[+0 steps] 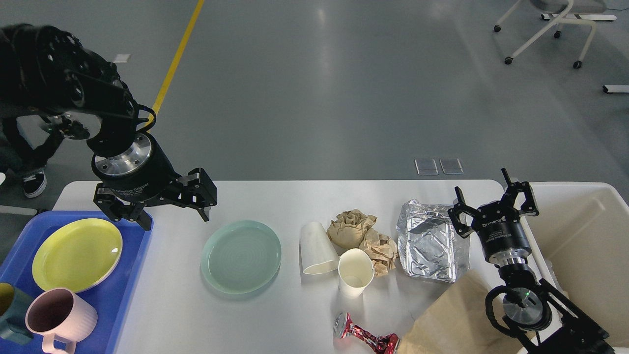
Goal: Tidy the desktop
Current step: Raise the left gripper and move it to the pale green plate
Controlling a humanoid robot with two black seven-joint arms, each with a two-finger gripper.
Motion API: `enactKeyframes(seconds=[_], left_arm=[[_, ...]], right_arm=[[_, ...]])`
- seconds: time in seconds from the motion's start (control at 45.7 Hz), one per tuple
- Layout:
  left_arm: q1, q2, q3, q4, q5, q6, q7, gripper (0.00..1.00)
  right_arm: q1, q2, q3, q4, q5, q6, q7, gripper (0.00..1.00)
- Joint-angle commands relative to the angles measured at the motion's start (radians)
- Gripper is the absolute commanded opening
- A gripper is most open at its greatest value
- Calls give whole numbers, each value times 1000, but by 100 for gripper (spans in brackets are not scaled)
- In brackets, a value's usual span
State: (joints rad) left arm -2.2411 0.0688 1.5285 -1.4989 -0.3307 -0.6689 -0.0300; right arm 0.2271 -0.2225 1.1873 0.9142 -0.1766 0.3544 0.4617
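**Desk cluttered, both end effectors empty**

Your desk (275, 196) is a matte white top with rounded corners, filling the lower frame. On it: pale green plate (241, 256), one paper cup on its side (317, 248), one upright (355, 272), crumpled brown paper (362, 233), foil tray (430, 241), crushed red can (366, 337), brown bag (452, 319). Blue tray (115, 295) at left holds yellow plate (77, 254) and pink mug (59, 314). Cream bin (585, 236) at right. Left end effector (174, 216) spread, over the tray edge. Right end effector (491, 199) spread, beside the foil.

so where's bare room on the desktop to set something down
Bare desktop runs along the far edge, and in front between the green plate and crushed can. It is crowded around the paper cups, crumpled paper and foil tray.
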Motion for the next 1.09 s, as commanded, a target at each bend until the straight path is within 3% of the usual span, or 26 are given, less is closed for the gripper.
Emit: enactKeyframes(seconds=[0.0,0.197,0.328,0.591,0.81,1.072], left_arm=[[96,-14,-4,43,9,90,1,96],[253,6,-24,89,9,235,-5,96],[429,49,-74,201,9,310,-5,96],[653,83,-186,388,-4,347,2,96],[751,115,-195,417,-83,422,5,95],[833,100,-203,469,-76,425,7,96]], right_arm=[[0,0,0,0,0,0,0,100],[0,0,0,0,-1,0,0,100],[0,0,0,0,-1,0,0,100],[0,0,0,0,0,0,0,100],[0,0,0,0,0,0,0,100],[0,0,0,0,0,0,0,100]])
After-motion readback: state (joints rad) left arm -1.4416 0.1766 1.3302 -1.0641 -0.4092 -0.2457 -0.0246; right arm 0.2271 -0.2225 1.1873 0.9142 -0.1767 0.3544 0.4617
